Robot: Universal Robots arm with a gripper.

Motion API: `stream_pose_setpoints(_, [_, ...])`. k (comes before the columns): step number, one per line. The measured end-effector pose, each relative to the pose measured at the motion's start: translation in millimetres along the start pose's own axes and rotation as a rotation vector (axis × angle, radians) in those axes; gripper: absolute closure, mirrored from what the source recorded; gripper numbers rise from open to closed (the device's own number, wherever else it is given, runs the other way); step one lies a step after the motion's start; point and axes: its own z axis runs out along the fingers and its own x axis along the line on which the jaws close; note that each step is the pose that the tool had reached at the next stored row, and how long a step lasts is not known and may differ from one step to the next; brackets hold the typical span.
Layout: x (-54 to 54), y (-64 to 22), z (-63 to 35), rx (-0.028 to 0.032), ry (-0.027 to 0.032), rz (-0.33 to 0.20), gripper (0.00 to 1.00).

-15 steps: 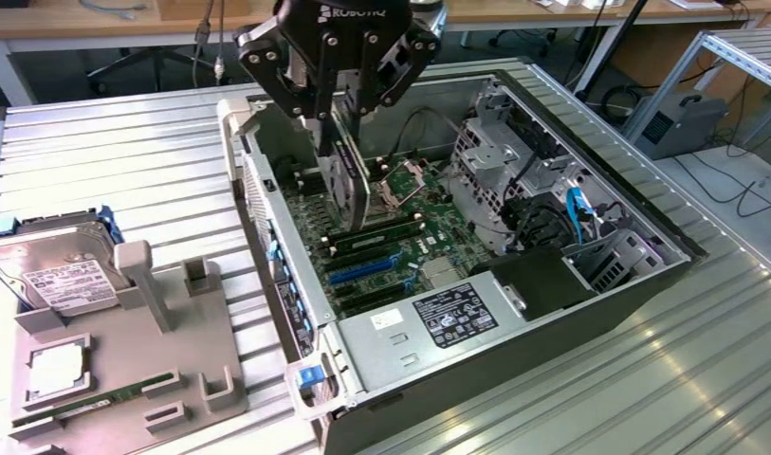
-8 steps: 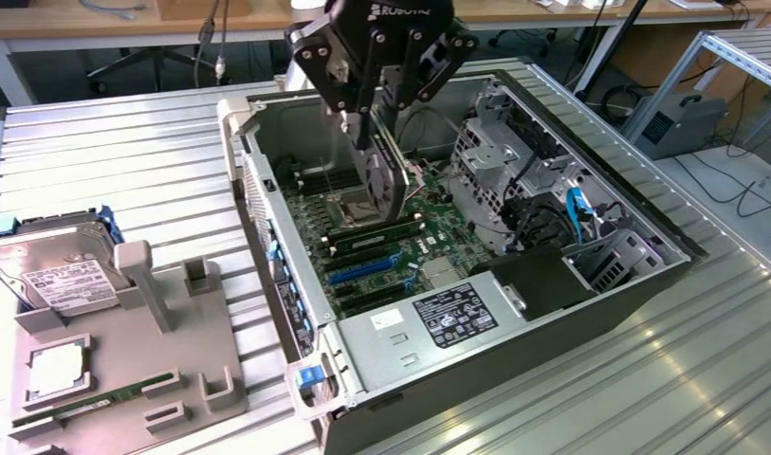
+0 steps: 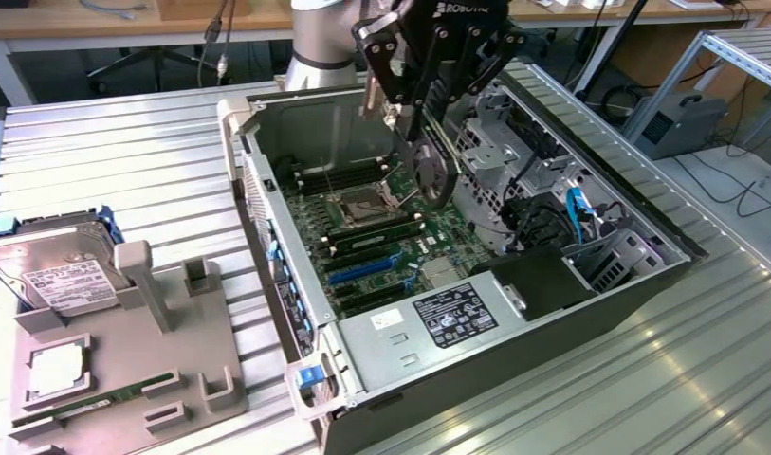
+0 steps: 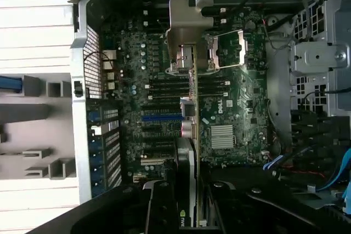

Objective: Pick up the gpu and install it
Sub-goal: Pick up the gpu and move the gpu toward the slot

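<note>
The gpu (image 3: 433, 171) is a dark flat card that hangs edge-down inside the open computer case (image 3: 252, 171), above the motherboard (image 3: 373, 237). My gripper (image 3: 413, 100) is shut on its upper edge. In the wrist view the gpu (image 4: 189, 108) appears edge-on between my fingers (image 4: 162, 206), with its silver bracket (image 4: 189, 23) at the far end. It hovers over the board near the CPU socket (image 4: 227, 47), beside the blue expansion slots (image 4: 162, 117), and is apart from the board.
A grey fixture (image 3: 132, 379) at the exterior view's left carries a hard drive (image 3: 63, 275) and a green RAM stick (image 3: 94, 403). Inside the case, the power supply (image 3: 449, 318) and drive cages (image 3: 550, 209) crowd the near and right sides.
</note>
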Motion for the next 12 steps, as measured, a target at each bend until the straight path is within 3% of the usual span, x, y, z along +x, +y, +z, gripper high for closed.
stream_pose_setpoints(1, [-2.2, 0.1, 0.1, -0.0001, 0.0, 0.0, 0.73])
stream_pose_setpoints(4, [-26.6, 1.3, 0.7, -0.0002, 0.0, 0.0, 0.73])
stream_pose_setpoints(11, [-71.2, 3.4, 1.8, -0.0003, 0.0001, 0.0, 0.73])
stream_pose_setpoints(12, [-71.3, 3.4, 1.8, -0.0002, 0.0, 0.0, 0.73])
